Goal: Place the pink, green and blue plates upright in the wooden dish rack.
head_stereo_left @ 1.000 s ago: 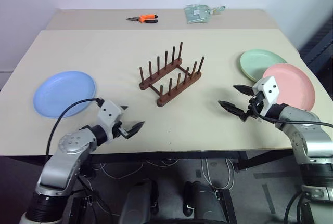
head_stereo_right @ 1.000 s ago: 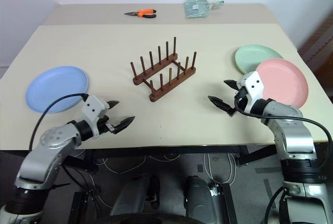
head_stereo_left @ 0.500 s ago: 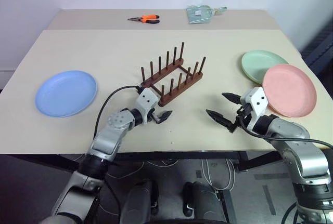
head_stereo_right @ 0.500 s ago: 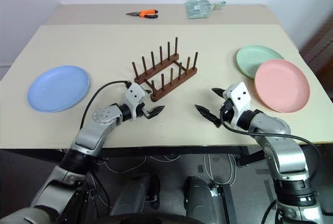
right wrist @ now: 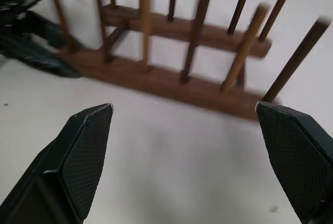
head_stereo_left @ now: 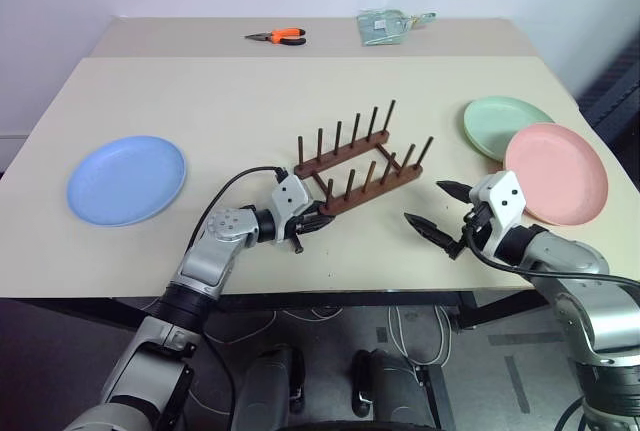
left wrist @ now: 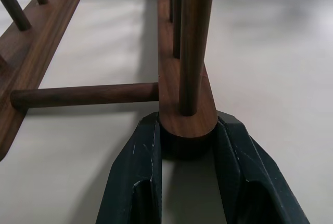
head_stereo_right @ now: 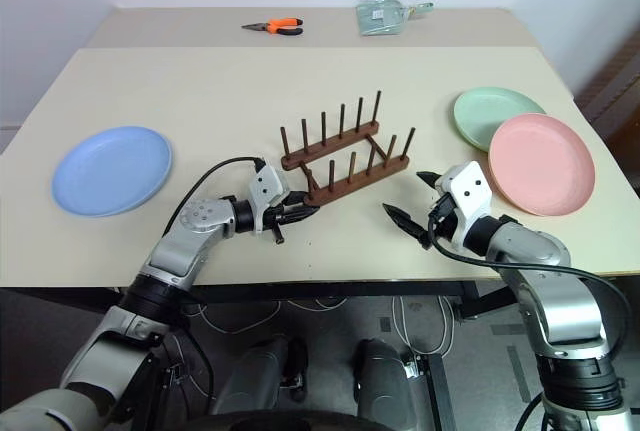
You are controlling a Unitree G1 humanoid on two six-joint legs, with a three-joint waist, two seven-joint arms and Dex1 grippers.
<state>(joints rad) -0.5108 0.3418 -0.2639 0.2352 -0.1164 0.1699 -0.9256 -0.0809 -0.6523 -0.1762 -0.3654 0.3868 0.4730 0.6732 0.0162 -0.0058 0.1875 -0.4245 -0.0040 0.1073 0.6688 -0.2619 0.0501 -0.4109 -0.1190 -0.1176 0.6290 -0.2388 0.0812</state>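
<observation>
The wooden dish rack stands mid-table, empty, with two rows of upright pegs. My left gripper is shut on the near end of its front rail, one finger on each side. My right gripper hovers open just right of the rack, nothing between its fingers. The blue plate lies flat at the left. At the right the green plate lies flat, and the pink plate lies in front of it, overlapping its edge.
Orange-handled pliers and a pale green packet lie at the table's far edge. The table's front edge runs just below both grippers. Bare tabletop lies between the blue plate and the rack.
My left gripper swung right from the table's front left to the rack and closed on its rail end. The rack has slid to the right and turned. The right gripper stayed open.
</observation>
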